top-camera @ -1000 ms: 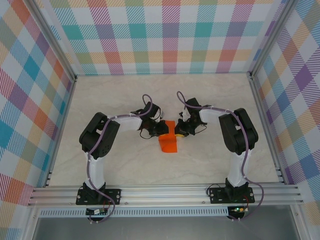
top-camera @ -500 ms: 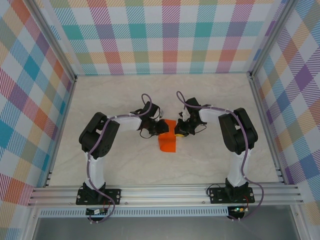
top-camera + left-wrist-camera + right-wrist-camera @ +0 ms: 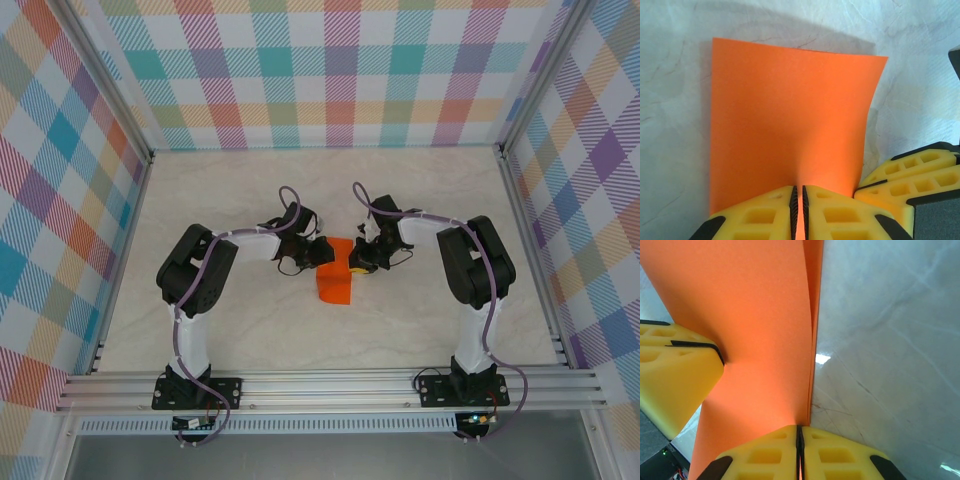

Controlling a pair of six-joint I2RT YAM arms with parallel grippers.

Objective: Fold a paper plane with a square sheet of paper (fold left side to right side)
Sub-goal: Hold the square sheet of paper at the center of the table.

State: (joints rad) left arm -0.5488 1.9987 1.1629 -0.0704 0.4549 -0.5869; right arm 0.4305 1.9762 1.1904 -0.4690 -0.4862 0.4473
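**Left hand [image 3: 798,192] edges back, paper [image 3: 790,115] stays pinched**

The left hand, clamped on the paper, has drifted slightly leftward. The paper, doubled over, sits mid-tabletop [image 3: 230,320] between the arms. The right hand [image 3: 800,432] is pinched shut on its other side. The fold is probably being tightened.
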